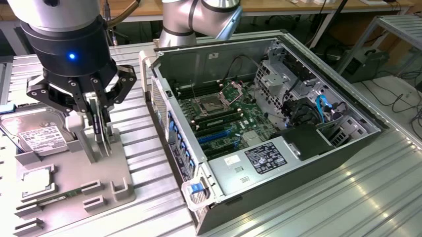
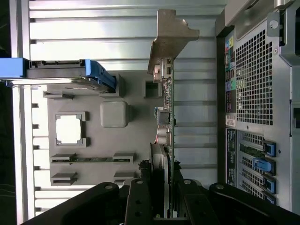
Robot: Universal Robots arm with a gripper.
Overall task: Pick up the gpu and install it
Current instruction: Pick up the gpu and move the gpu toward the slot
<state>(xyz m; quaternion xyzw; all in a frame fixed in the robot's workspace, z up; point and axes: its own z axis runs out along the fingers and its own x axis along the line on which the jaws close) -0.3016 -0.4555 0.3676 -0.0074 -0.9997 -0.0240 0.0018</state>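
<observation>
Working across the exterior view from its left, we are seeing a hard drive (image 1: 39, 137) with a white label leaning at the far edge of a grey holder tray (image 1: 72, 173), well out from the pincer on that side. A square processor chip (image 1: 36, 181) and a narrow memory stick (image 1: 63, 196) are lying in their recesses nearer the camera than the pincer. The pincer (image 1: 98, 140) is hanging straight down over the tray's other edge, its fingers pressing in from both sides on the gpu (image 2: 169, 93). The jaws are drawn most of the way together, with just the thin card between them. The gpu is standing on edge, directly under the wrist. In the wrist view its silver bracket (image 2: 171, 35) is pointing away from the pincer. It is probably sitting in its slot in the tray, though we cannot tell whether it is lifted clear. Beyond the pincer, toward the exterior view's right, the open computer case (image 1: 197, 59) is lying on its side on the slatted metal table (image 1: 329, 197), just beside the tray. The case is showing its motherboard (image 1: 224, 118) face up.
</observation>
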